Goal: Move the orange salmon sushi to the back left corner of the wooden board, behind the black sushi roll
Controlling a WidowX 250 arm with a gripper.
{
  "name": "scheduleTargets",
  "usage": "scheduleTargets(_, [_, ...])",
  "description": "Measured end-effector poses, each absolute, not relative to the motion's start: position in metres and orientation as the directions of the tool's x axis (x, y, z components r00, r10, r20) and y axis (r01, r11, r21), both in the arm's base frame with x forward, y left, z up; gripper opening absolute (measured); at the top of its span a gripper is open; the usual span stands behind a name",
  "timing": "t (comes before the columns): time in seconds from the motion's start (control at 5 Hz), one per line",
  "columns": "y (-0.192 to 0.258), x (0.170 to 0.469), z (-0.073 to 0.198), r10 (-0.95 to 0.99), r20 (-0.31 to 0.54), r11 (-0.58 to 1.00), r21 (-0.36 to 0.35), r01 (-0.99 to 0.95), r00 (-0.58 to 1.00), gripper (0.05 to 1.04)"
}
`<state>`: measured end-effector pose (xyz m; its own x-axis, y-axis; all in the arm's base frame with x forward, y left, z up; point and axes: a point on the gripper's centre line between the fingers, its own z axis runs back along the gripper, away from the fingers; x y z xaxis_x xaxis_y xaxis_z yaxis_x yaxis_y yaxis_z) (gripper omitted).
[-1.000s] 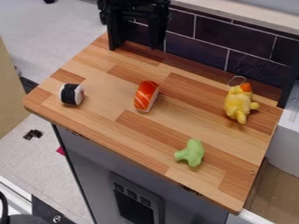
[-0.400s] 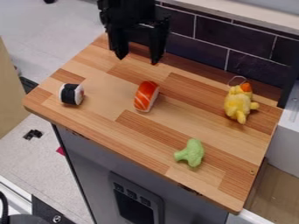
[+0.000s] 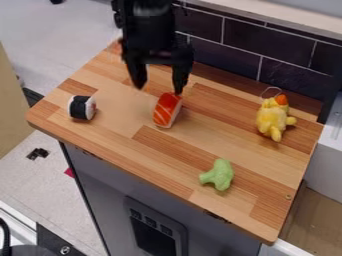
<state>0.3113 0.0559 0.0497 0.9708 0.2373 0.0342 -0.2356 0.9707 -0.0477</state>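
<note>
Black gripper [image 3: 159, 89] hangs down over the far part of the wooden tabletop [image 3: 127, 145], upper middle-left of view. Fingers spread wide, wood visible between them. Nearest thing: salmon nigiri toy [image 3: 166, 111], lying just below the gripper in view. The fingertip on the view's right overlaps its far end; can't tell if it's touching or just above. Nigiri is orange-red with pale stripes on top, white along its side, long axis running roughly from the far side to the near side, slightly slanted.

Other stuff on tabletop: maki roll toy [image 3: 81, 107], black band with white ends, to the left of the nigiri in view, near the tabletop's left corner. Green broccoli toy [image 3: 219, 175] on the near side, right of the nigiri and closer to the front edge, stem pointing left. Yellow plush chick [image 3: 272, 120] lies toward the right end, orange beak at far end, thin ring [image 3: 271, 87] just beside the beak.

Surroundings: dark tiled wall [image 3: 234, 42] with pale grout behind the tabletop. Gray cabinet front [image 3: 110, 175] underneath, dark panel [image 3: 155, 237] set in it. White box-like unit [image 3: 327, 165] at right of view. Pale floor [image 3: 47, 60] on the left.
</note>
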Motion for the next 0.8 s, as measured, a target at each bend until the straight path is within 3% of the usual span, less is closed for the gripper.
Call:
scheduleTargets(0.4, [0.057,0.307,0.026,0.243,0.120,0.970,-0.019,-0.242,0.963,1.001])
scheduleTargets(0.8, [0.059,0.314,0.001,0.231,0.147,0.971,0.020,-0.236,0.962,1.001])
